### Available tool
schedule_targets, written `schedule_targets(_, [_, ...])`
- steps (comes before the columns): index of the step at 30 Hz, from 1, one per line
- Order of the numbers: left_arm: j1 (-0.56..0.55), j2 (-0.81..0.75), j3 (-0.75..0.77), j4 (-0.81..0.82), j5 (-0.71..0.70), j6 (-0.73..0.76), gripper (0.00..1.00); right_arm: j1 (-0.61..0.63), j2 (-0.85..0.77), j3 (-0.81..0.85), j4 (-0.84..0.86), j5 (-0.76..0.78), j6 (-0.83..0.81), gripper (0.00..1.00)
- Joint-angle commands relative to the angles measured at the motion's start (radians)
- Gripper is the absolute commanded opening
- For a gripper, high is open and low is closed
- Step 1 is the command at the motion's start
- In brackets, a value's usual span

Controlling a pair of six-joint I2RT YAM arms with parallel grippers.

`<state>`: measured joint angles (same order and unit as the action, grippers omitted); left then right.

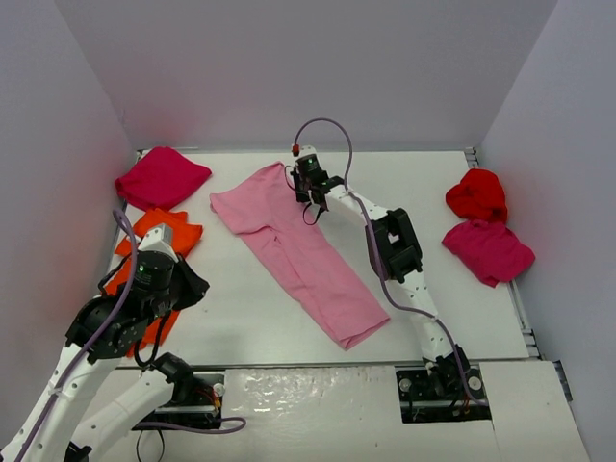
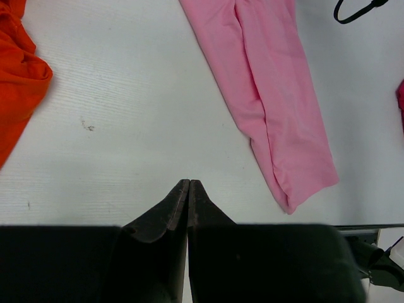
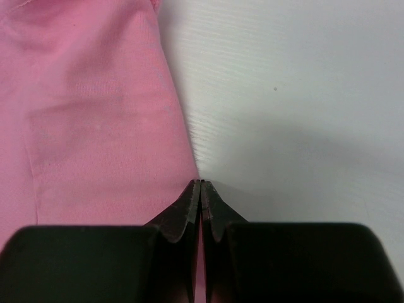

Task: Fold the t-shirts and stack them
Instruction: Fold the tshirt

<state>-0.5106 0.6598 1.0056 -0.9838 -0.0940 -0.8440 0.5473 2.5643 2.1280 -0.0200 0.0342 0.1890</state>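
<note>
A light pink t-shirt (image 1: 298, 250) lies flat as a long narrow strip, running diagonally across the middle of the table (image 1: 433, 192). My right gripper (image 1: 308, 192) is shut at the strip's far right edge, near the top. In the right wrist view its tips (image 3: 201, 183) meet right at the border of the pink cloth (image 3: 88, 113), and no fold is seen between them. My left gripper (image 1: 197, 287) hovers at the near left, shut and empty (image 2: 189, 183), over bare table left of the pink shirt (image 2: 278, 95). Orange t-shirts (image 1: 159, 241) lie crumpled under the left arm.
A magenta t-shirt (image 1: 162, 177) sits bunched at the far left corner. A bright red one (image 1: 476, 194) and another magenta one (image 1: 488, 250) lie along the right side. White walls close in the table on three sides. Orange cloth (image 2: 19, 76) fills the left wrist view's left edge.
</note>
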Motion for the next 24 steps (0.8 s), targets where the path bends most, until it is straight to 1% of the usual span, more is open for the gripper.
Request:
schedule_targets(1, [-0.006,0.018,0.016,0.055,-0.007,-0.015,0.0,0.044,-0.085,-0.024,-0.022,0.052,-0.019,0.0])
schedule_targets(5, [-0.006,0.012,-0.001,0.06,-0.006,-0.022,0.0,0.098,-0.109,-0.014,0.005,0.089,-0.066,0.0])
schedule_targets(8, [-0.006,0.012,-0.009,0.062,-0.001,-0.026,0.0,0.12,-0.089,0.024,0.005,0.088,-0.076,0.0])
schedule_targets(13, [-0.006,0.008,-0.007,0.05,-0.002,-0.027,0.0,0.128,-0.058,0.057,0.003,0.087,-0.065,0.0])
schedule_targets(18, [-0.006,0.009,0.007,0.034,-0.023,-0.025,0.0,0.133,-0.09,0.022,0.01,0.136,-0.063,0.0])
schedule_targets(20, [-0.006,0.013,0.007,0.038,-0.021,-0.024,0.0,0.135,-0.118,0.004,0.023,0.151,-0.073,0.0])
schedule_targets(24, [-0.006,0.018,-0.001,0.045,-0.008,-0.029,0.0,0.13,-0.123,-0.025,0.038,0.18,-0.099,0.0])
